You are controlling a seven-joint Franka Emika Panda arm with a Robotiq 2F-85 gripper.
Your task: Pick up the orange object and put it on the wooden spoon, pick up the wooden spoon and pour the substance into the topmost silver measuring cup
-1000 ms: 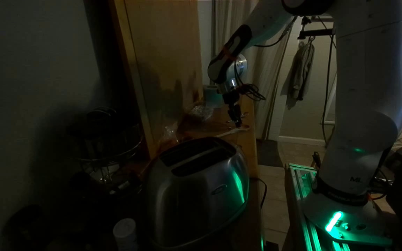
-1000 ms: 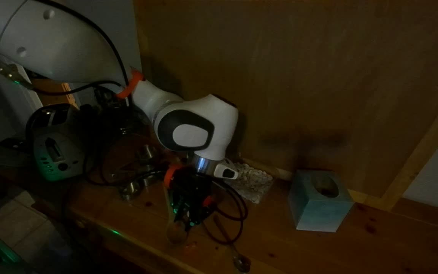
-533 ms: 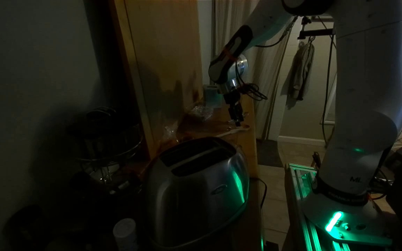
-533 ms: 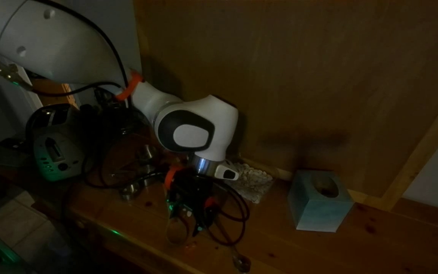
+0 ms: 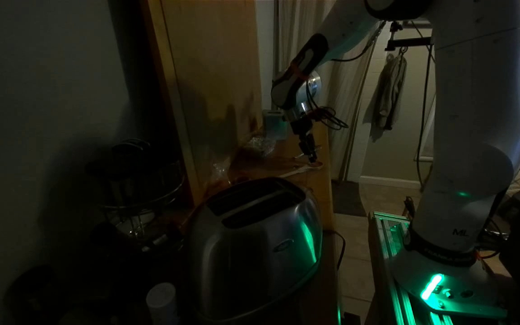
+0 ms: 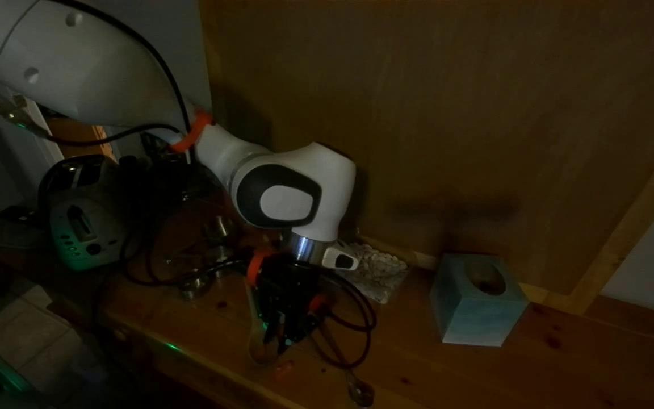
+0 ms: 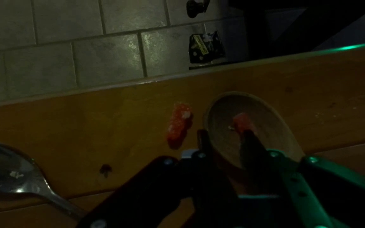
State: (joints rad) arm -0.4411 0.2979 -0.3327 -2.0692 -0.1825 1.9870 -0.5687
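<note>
The room is dim, and the bench point(image 7: 43, 120) runs beside a tiled floor point(image 7: 106, 57). Over the bench the gripper point(image 7: 226, 134) has its jaws apart, with nothing seen clamped between them: one tip reaches over the bowl of the wooden spoon point(image 7: 268, 123), the other shows at its rim. In the bowl, right by the nearer tip, lies an orange piece point(image 7: 243, 123); whether the two touch I cannot tell. The first step, setting orange on the wooden spoon, therefore looks done or all but done. Just beside the bowl, on the bench, lies a second orange piece point(image 7: 178, 125); the task speaks of one object only, so this may be a spare or another still to load. The wooden spoon rests on the bench, so picking it up is left. Farther out, in an exterior view, the silver cups point(image 6: 193, 289) sit well apart from the bowl, toward the toaster point(image 6: 94, 227); which counts as topmost is unclear, and their insides are too dark to read. The carry to them and the pour are left, as far as shows.
</note>
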